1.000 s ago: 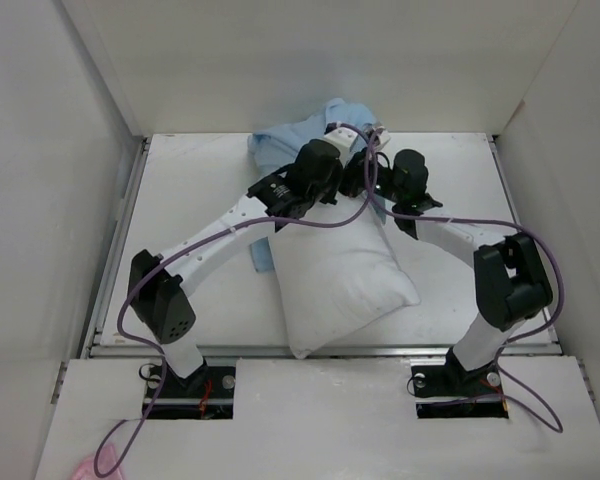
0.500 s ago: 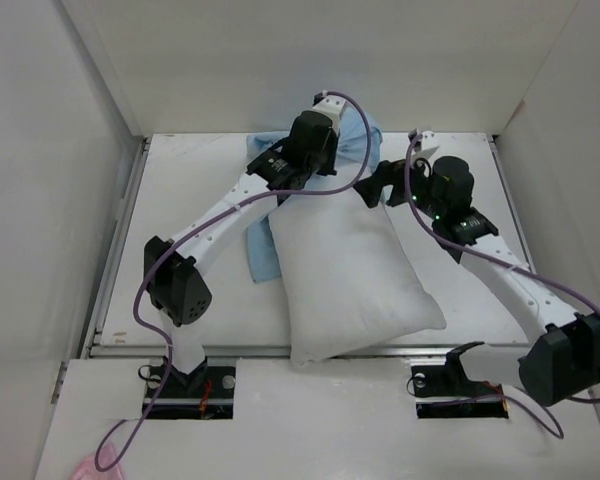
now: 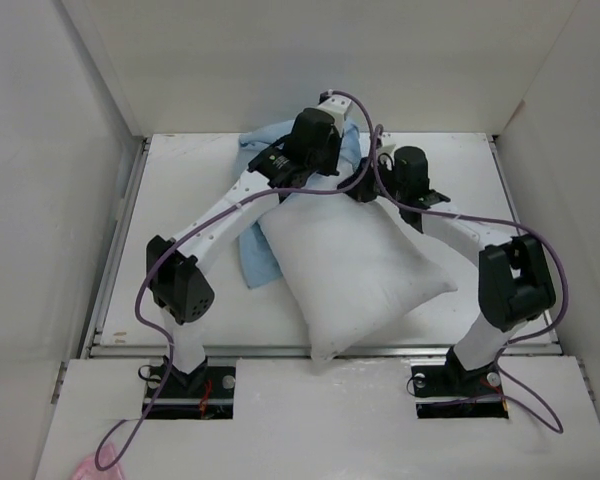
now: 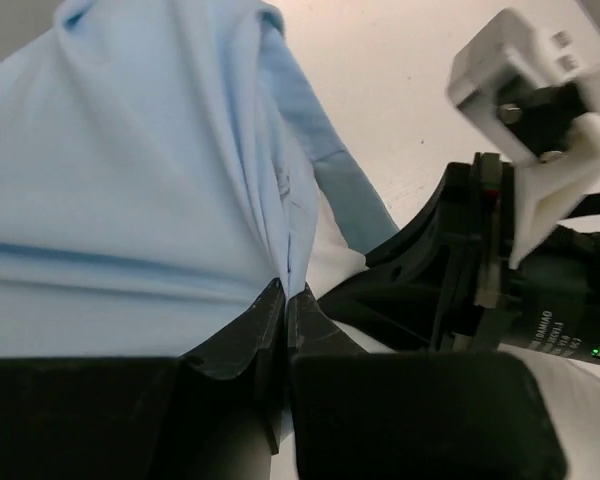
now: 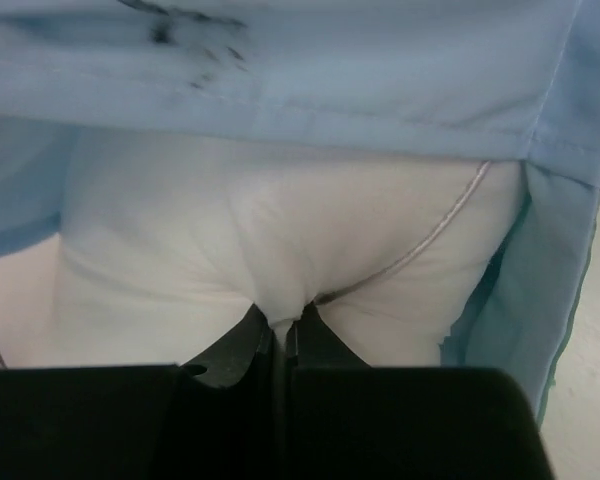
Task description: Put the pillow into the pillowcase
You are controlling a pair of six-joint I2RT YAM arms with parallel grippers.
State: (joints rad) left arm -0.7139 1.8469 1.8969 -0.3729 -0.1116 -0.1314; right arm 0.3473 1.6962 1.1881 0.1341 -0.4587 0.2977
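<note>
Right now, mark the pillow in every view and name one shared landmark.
Top external: pillow at centre, large and white.
Left wrist: white sliver just right of centre, at the edge of the pillowcase.
Right wrist: fills the middle, pinched by the right gripper.
Shared landmark: the pillowcase.

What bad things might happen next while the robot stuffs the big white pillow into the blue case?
1. The left hand pinches just a thin fold of the pillowcase; it may slip out and the case could flop down.
2. The right hand grips only a small tuck of the pillow, so pushing might pull it loose.
3. Most of the pillow lies outside the case, its near corner at the near edge of the table; it may slide off.
</note>
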